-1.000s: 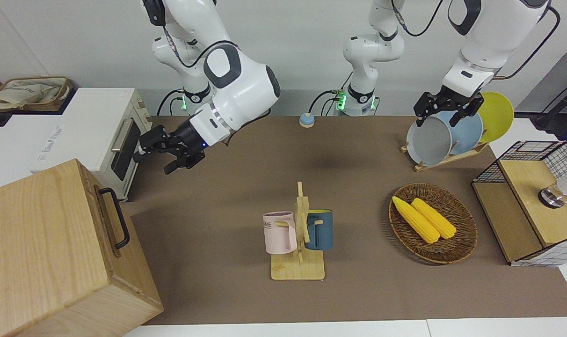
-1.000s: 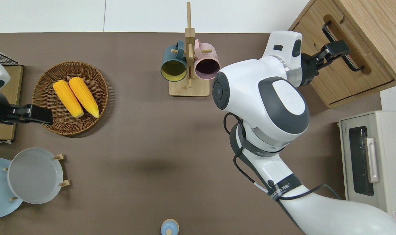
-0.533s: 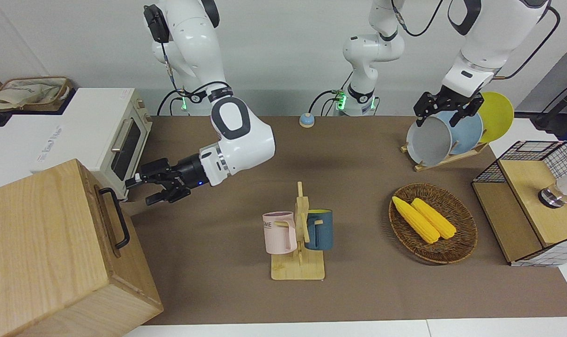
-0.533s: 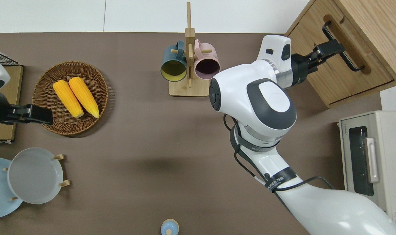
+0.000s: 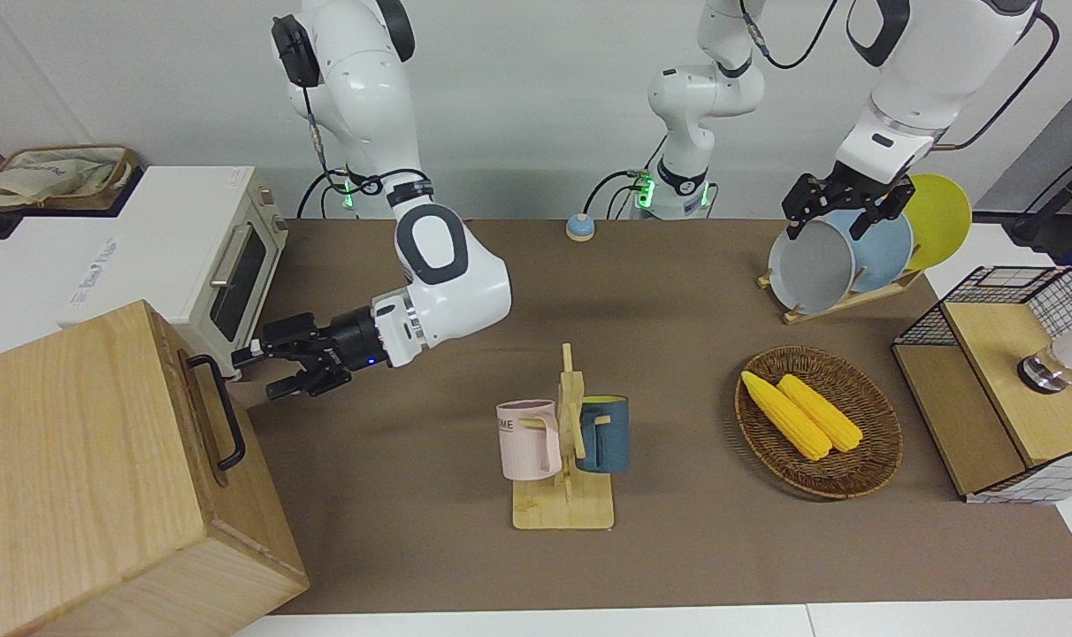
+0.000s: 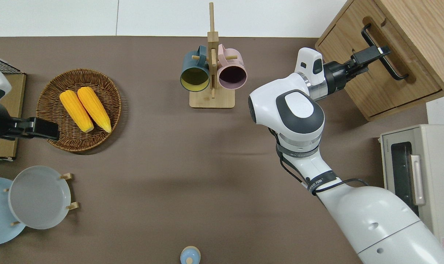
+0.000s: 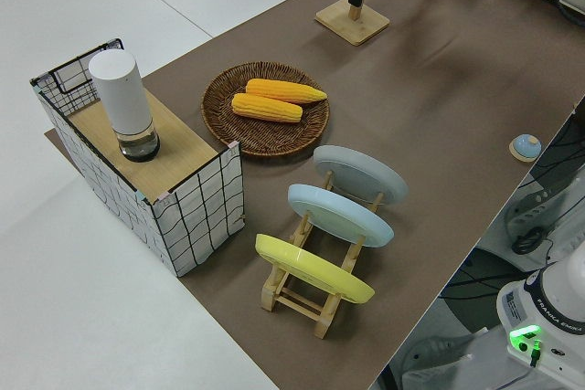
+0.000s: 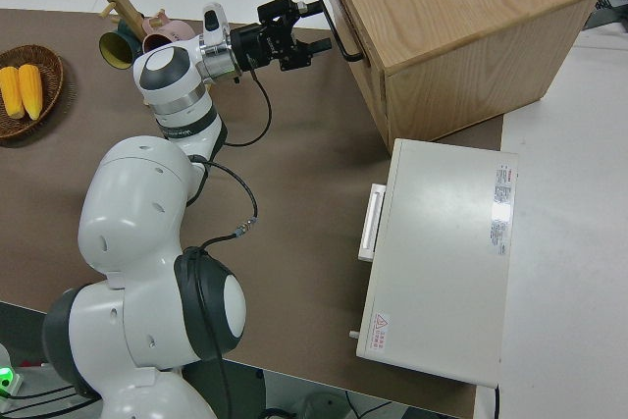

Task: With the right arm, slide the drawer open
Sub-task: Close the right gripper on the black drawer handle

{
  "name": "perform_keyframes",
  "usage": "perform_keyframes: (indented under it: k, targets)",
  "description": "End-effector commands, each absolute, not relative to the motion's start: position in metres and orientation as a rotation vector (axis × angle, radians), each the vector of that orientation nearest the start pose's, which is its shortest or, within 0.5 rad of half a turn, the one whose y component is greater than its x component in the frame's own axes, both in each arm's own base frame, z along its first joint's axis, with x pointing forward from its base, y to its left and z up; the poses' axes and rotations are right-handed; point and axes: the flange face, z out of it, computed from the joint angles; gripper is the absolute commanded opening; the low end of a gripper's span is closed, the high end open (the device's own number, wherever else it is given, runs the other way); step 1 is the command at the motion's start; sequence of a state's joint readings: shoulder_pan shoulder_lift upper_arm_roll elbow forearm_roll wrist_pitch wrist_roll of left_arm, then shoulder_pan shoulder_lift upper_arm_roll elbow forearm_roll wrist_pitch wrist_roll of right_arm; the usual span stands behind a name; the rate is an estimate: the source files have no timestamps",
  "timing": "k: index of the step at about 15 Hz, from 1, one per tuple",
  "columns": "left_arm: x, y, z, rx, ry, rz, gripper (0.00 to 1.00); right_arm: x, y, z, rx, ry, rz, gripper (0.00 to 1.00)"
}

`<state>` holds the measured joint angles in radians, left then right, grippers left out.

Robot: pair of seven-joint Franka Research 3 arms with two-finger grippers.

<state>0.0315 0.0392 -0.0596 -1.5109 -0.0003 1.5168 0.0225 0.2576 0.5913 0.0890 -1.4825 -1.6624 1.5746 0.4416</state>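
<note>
The drawer (image 6: pixel 385 86) sits shut in the big pale wooden box (image 5: pixel 85 478) at the right arm's end of the table. Its black bar handle (image 5: pixel 225 414) also shows in the overhead view (image 6: pixel 394 66) and in the right side view (image 8: pixel 345 25). My right gripper (image 5: pixel 255 372) is open and empty, and its fingertips are just short of the handle's end nearer the robots (image 6: pixel 381 51). The fingers do not yet straddle the bar (image 8: pixel 316 25). The left arm is parked; its gripper (image 5: pixel 841 217) is empty.
A white toaster oven (image 5: pixel 191 257) stands beside the box, nearer the robots. A mug rack (image 5: pixel 564 442) is mid-table. A wicker basket with corn (image 5: pixel 819 420), a plate rack (image 5: pixel 846 257) and a wire-mesh box (image 5: pixel 1005 380) are toward the left arm's end.
My right arm has lowered and stretched toward the wooden box. Its open gripper has moved from beside the toaster oven to just short of the drawer handle. The left arm has not moved.
</note>
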Motion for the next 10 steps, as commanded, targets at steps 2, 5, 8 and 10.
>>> perform_keyframes:
  k: [2,5,8,10]
  targets:
    - [0.563,-0.014,0.630,-3.126,0.097,0.060,0.99,0.707,0.109,0.394,1.503,0.355,0.312,0.956]
    - [0.563,-0.014,0.630,-3.126,0.097,0.060,0.99,0.707,0.110,0.393,1.505,0.356,0.311,0.512]
    - [0.563,-0.014,0.629,-3.126,0.097,0.062,0.99,0.705,0.114,0.393,1.513,0.354,0.308,0.059]
    - [0.563,-0.014,0.630,-3.126,0.097,0.060,0.99,0.703,0.121,0.393,1.511,0.362,0.304,0.000]
